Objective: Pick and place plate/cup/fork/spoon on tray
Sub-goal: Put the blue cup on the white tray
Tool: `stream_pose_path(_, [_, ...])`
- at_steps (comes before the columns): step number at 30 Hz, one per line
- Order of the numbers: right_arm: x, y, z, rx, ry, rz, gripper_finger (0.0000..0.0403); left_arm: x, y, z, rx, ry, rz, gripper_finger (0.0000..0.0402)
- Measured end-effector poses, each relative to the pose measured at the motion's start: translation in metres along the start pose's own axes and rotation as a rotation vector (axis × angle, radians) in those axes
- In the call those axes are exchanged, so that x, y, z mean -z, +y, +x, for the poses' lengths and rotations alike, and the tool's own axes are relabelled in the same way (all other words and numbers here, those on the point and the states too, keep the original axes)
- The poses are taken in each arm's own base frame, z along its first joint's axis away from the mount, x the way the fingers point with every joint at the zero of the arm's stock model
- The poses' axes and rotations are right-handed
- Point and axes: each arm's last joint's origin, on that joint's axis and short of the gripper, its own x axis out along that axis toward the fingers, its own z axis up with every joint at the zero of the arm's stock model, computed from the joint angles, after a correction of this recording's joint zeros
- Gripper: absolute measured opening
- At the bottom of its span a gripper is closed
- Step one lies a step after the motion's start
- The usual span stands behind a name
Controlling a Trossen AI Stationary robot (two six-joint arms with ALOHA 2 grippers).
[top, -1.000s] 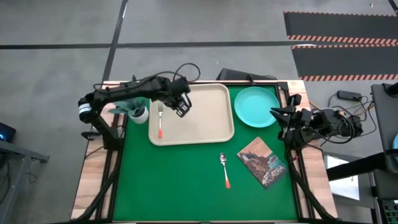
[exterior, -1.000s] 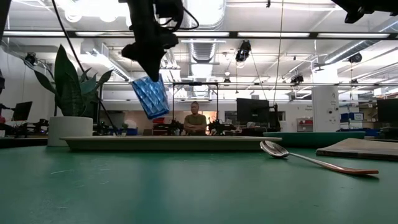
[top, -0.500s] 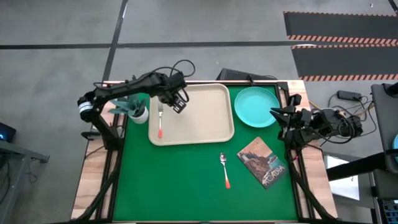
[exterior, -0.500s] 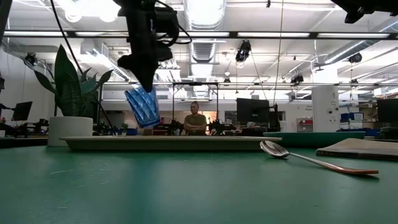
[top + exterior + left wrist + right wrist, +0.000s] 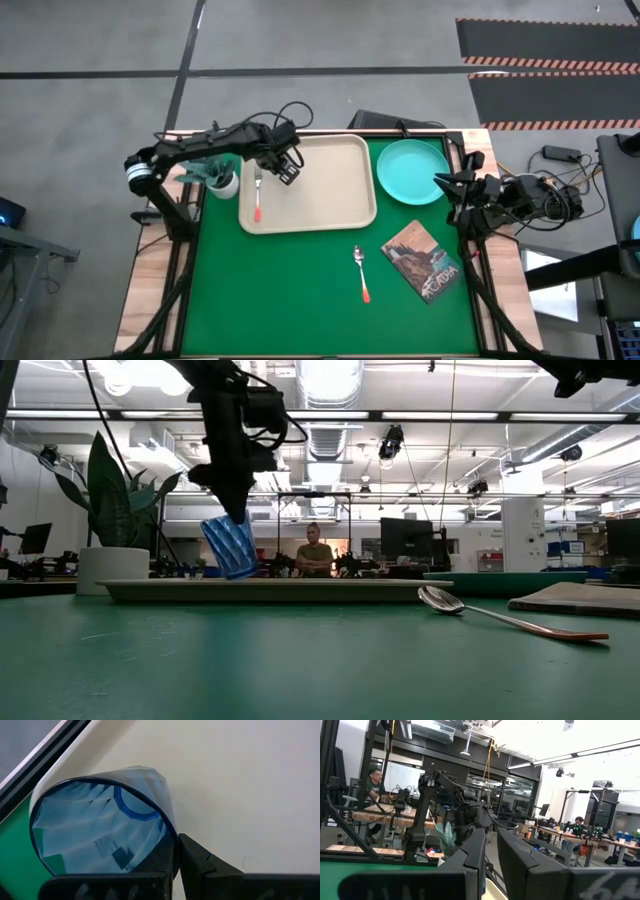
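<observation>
The dark-blue translucent cup [image 5: 100, 835] hangs tilted over the far left part of the beige tray [image 5: 330, 200], with my left gripper [image 5: 176, 851] shut on it. In the low view the cup [image 5: 230, 547] sits just above the tray's rim [image 5: 300, 588]. The fork [image 5: 257, 192] lies on the tray's left side. On the green mat lies the spoon [image 5: 361, 272], and the turquoise plate [image 5: 412, 170] sits at the far right. My right gripper [image 5: 491, 855] waits at the table's right edge, raised and shut on nothing. My left gripper pinches the cup's wall at the rim [image 5: 171, 840], one finger inside the cup and one finger [image 5: 200, 862] outside. It comes from above, slanting down. The cup hangs tilted below the fingers, its base low over the tray; whether the base touches the tray I cannot tell.
A white pot with a green plant [image 5: 222, 180] stands just left of the tray, close to my left arm. A brown-covered book [image 5: 422, 260] lies at the right, near the spoon. Bare green mat [image 5: 280, 300] lies toward the near edge.
My left gripper has gone down toward the tray and a little toward the table's left edge, still shut on the cup. The cup has sunk from well above the tray to just over it, staying tilted.
</observation>
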Motion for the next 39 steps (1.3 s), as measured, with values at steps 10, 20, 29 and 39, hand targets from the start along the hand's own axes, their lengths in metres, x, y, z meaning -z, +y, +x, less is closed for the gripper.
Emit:
stream_pose_path(10, [0.0001, 0.0001, 0.0000, 0.000, 0.000, 0.000, 0.0043, 0.0019, -0.0009, 0.0088, 0.007, -0.019, -0.005, 0.0000])
stream_pose_path(20, [0.0001, 0.0000, 0.0000, 0.000, 0.000, 0.000, 0.0043, 0.0011, -0.0012, 0.0085, 0.010, -0.027, -0.007, 0.0000])
stream_pose_path(29, [0.0001, 0.0000, 0.0000, 0.000, 0.000, 0.000, 0.0043, 0.0011, -0.0012, 0.0085, 0.010, -0.027, -0.007, 0.0000])
stream_pose_path(39, [0.0001, 0.0001, 0.0000, 0.000, 0.000, 0.000, 0.0043, 0.0010, -0.0012, 0.0085, 0.010, -0.028, -0.009, 0.0027])
